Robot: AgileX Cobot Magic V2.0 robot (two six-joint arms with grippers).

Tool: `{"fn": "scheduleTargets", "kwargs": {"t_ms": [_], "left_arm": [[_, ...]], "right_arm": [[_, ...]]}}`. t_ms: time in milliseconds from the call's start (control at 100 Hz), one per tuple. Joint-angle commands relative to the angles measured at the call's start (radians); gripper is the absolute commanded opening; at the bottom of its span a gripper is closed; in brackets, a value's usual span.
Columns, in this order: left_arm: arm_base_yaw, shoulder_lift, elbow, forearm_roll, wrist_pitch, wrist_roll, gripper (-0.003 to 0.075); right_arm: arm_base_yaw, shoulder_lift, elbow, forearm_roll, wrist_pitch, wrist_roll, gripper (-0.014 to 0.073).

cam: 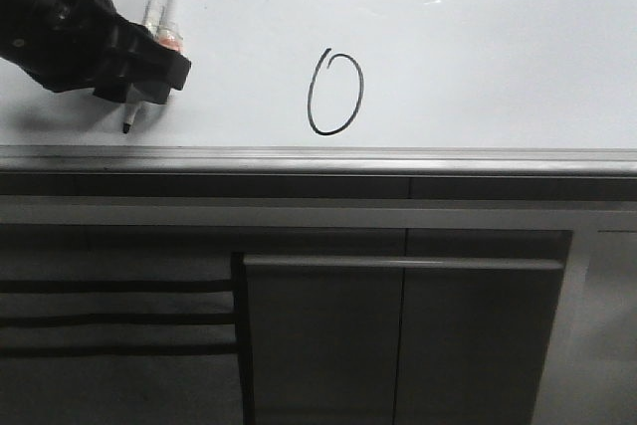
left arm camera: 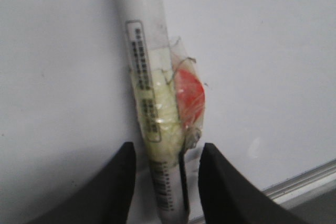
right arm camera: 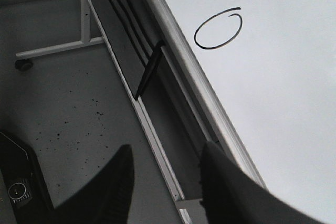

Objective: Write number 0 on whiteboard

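Whiteboard [cam: 478, 57] fills the top half of the front view, glossy with a big glare patch along the upper edge, and the number 0 [cam: 335, 93] sits around the middle of it, a thin black slanted oval just above the grey edge rail [cam: 398, 159]. Nothing overlaps the digit, it's in plain sight.

Left gripper [cam: 149, 72] is off to the left of the 0, well apart from it, opening around a white marker [cam: 154, 7] with the black tip pointing down near the rail. In the left wrist view you can see the marker [left arm camera: 144, 77] between the fingers, with a wad of clear tape and something red [left arm camera: 189, 98] stuck on its side.

Right gripper [right arm camera: 165, 182] is spread apart and holding nothing, hanging over a speckled grey floor [right arm camera: 68, 108], beside the board's frame. The 0 [right arm camera: 218, 28] shows from there too.

Below the rail are dark grey cabinet panels [cam: 398, 335].
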Motion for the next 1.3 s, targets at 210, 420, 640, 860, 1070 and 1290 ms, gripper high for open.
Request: {"fn": "scheduleTargets", "kwargs": {"t_ms": [210,420,640,860,1070,1290], "left_arm": [[0.000,-0.040,-0.025,-0.091,-0.055,-0.011,0.0299],[0.000,-0.095,-0.049,-0.086,0.031,-0.011,0.0295],[0.014,-0.325,-0.055,0.108,0.321,-0.012,0.0295],[0.175,-0.637,-0.055,0.442,0.644,-0.384,0.0295],[0.370,-0.841,-0.018,0.761,0.712,-0.716,0.0183],[0.436,-1.004,0.177,0.606,0.466,-0.731,-0.0020]], "right_arm": [[-0.005,-0.010,-0.025,0.038,-0.029,0.020,0.0270],[-0.007,-0.014,-0.027,0.038,-0.043,0.053,0.0270],[-0.007,-0.087,-0.066,-0.266,-0.118,0.558,0.0269],[-0.007,-0.195,-0.023,-0.588,-0.124,1.102,0.0176],[-0.007,-0.371,0.197,-0.508,-0.505,1.110,-0.0074],[-0.007,-0.430,0.385,-0.477,-0.709,1.110,-0.0073]]}}
